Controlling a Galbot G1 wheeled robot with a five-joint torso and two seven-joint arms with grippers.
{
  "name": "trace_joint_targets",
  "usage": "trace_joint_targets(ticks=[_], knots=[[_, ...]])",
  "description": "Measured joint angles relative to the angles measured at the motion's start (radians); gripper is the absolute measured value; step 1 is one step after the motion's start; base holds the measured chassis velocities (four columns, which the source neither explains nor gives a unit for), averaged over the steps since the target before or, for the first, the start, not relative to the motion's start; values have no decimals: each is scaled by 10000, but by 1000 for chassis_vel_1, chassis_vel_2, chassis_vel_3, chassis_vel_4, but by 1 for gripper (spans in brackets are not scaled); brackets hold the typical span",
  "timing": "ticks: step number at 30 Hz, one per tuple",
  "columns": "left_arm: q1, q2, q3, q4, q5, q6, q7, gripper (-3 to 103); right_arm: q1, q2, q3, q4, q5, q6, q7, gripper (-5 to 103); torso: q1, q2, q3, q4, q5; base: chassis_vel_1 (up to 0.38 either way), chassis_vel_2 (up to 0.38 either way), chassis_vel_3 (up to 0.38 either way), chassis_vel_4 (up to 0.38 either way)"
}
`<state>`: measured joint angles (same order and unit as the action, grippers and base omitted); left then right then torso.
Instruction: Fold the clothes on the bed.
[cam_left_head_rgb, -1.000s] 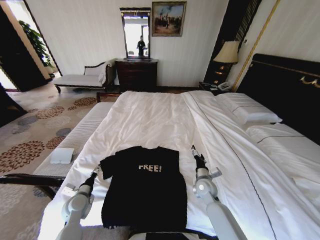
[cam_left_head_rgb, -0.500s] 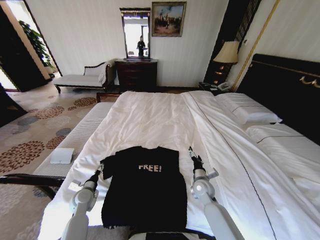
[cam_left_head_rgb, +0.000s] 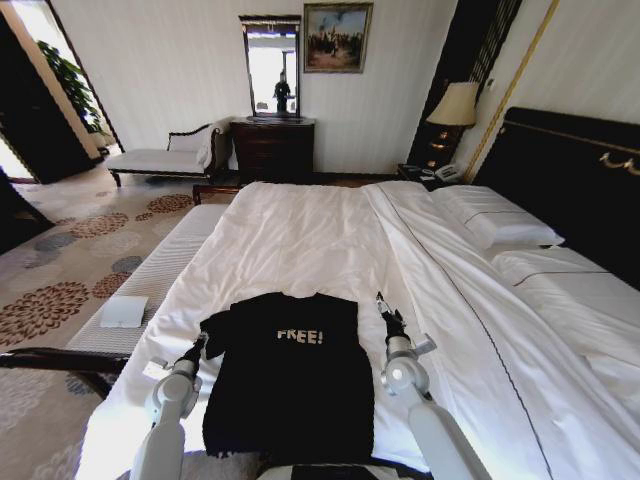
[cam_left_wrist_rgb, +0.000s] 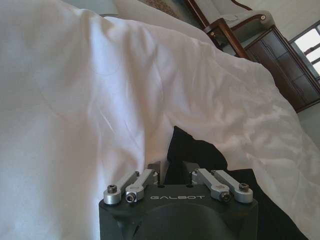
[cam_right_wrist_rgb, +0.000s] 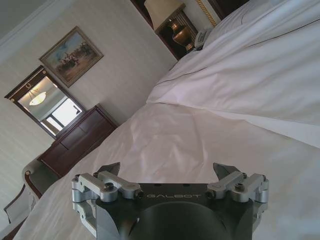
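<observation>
The black T-shirt (cam_left_head_rgb: 285, 375) lies flat on the near end of the bed (cam_left_head_rgb: 330, 240), its long axis running away from the robot: collar toward the far wall with the mirror (cam_left_head_rgb: 272, 65), hem toward the robot, the white "FREE!" lettering on its chest reading upright in the head view. The left gripper (cam_left_head_rgb: 200, 345) sits at the T-shirt's left sleeve, its fingers (cam_left_wrist_rgb: 154, 171) narrowly parted with the black sleeve edge just ahead of them; whether they touch the cloth cannot be told. The right gripper (cam_left_head_rgb: 385, 310) is beside the T-shirt's right shoulder, over bare white duvet, its fingers (cam_right_wrist_rgb: 111, 169) spread wide and holding nothing. The duvet is smooth with soft creases; white pillows (cam_left_head_rgb: 505, 225) lie to the right of the T-shirt against the dark headboard (cam_left_head_rgb: 575, 175). Left of the bed runs a long white bench (cam_left_head_rgb: 150, 285) on patterned carpet (cam_left_head_rgb: 60, 270). Beyond the T-shirt stand a dark dresser (cam_left_head_rgb: 273, 150), a framed painting (cam_left_head_rgb: 337, 37), a white chaise (cam_left_head_rgb: 165, 158) and a lamp (cam_left_head_rgb: 455, 105).
</observation>
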<state>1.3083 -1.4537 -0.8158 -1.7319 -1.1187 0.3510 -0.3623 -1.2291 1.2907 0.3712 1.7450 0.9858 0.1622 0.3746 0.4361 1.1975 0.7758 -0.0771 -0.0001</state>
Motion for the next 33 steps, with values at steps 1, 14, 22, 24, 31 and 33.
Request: trace_joint_targets(ticks=[1,14,22,24,31,33], knots=[[36,6,-7,-87,-3,34,-15,24,-16,0,-7,14,-2,-2,16,100,0,0,0,-1,1,0,0,0,0],[117,56,-63,-42,137,120,-21,0,-86,-29,-44,142,-86,-32,160,100,0,0,0,0,0,0,0,0,0],[291,221,-63,-399,34,145,73,3,-19,131,-115,-38,-225,-36,168,100,0,0,0,0,2,0,0,0,0],[245,217,-35,-389,35,157,74,8,-5,159,-116,-64,-233,-37,169,100,0,0,0,1,1,0,0,0,0],[-232,141,116,75,103,157,8,30,4,265,-85,-175,-295,-37,170,100,0,0,0,0,1,0,0,0,0],[-349,77,157,211,180,157,3,41,-36,251,-46,-175,-295,-37,174,100,0,0,0,-1,1,0,0,0,0]])
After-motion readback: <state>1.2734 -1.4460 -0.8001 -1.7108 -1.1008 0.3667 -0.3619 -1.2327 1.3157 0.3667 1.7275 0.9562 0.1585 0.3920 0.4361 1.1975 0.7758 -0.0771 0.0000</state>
